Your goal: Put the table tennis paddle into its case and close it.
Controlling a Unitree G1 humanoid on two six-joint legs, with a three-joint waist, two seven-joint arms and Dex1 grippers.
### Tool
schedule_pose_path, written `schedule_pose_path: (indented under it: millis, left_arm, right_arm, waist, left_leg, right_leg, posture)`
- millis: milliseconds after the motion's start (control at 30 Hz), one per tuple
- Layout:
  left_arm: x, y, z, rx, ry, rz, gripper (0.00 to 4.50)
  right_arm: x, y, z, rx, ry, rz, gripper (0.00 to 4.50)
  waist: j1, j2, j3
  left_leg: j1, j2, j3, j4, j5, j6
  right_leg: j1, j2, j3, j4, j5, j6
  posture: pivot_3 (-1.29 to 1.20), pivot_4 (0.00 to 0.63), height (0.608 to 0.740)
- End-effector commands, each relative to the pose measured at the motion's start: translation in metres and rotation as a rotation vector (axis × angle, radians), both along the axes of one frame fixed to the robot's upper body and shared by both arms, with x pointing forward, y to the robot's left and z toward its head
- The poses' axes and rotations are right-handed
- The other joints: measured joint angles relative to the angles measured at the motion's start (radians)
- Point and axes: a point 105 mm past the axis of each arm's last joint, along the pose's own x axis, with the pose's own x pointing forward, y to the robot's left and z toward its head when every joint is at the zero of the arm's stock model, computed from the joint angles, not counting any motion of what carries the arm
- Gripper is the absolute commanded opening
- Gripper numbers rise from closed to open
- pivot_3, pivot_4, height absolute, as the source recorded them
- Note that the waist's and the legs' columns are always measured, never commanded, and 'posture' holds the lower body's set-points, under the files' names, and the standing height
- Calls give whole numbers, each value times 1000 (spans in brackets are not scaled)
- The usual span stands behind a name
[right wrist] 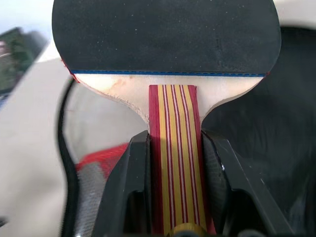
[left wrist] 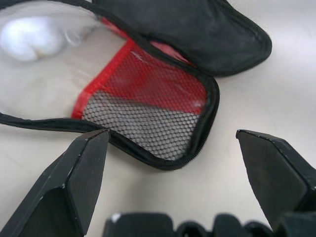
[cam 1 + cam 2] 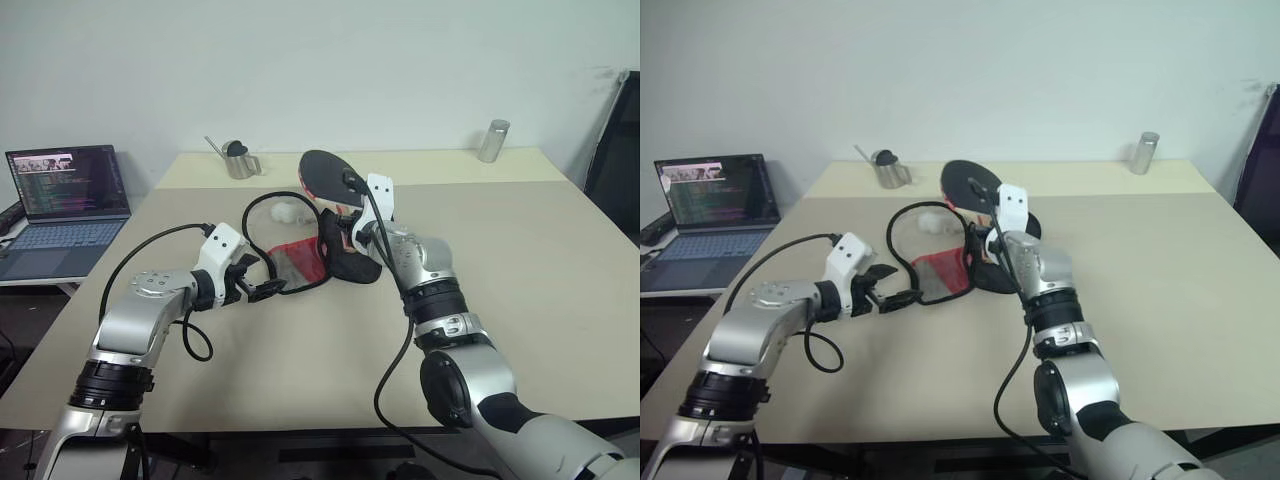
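The table tennis paddle (image 1: pixel 165 34) has a black rubber face and a striped wooden handle, and my right gripper (image 1: pixel 173 187) is shut on that handle. I hold the paddle (image 3: pixel 330 172) raised above the open case (image 3: pixel 290 255), face towards the far side. The case lies open on the table, its red mesh and clear half (image 2: pixel 148 108) towards my left arm and its black half (image 3: pixel 352 262) under the right hand. My left gripper (image 2: pixel 173 168) stands open just short of the mesh half's zipper rim, with nothing between its fingers.
A white ball (image 3: pixel 288 211) sits in the case's clear pocket. At the table's (image 3: pixel 520 250) far edge stand a metal pitcher (image 3: pixel 240 160) and a metal cylinder (image 3: pixel 493 140). An open laptop (image 3: pixel 65 205) sits on a side desk to the left, and a dark chair (image 3: pixel 615 150) stands at the right.
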Motion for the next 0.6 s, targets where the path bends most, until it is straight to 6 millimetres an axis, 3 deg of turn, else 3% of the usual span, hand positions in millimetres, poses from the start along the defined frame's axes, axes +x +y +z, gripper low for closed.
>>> schedule_pose_path:
  millis: [33,167,600]
  left_arm:
    - [-2,0,16,-8,-60,13,4500]
    - [-4,0,15,-9,-57,24,4500]
    - [-13,1,13,3,-47,42,4500]
  right_arm:
    - [6,13,15,41,-64,-11,1054]
    - [9,18,2,29,-39,-23,1054]
    - [14,15,-7,-19,-32,-106,1054]
  waist:
    - [-7,0,0]
    - [-19,0,0]
    - [-39,0,0]
  left_leg:
    - [0,0,0,0,0,0]
    - [0,0,1,0,0,0]
    - [0,1,1,0,0,0]
  right_leg:
    - [0,0,0,0,0,0]
    - [0,0,0,0,0,0]
    - [0,0,1,1,0,0]
  posture:
    - [0,150,740]
    - [0,150,740]
    - [0,150,740]
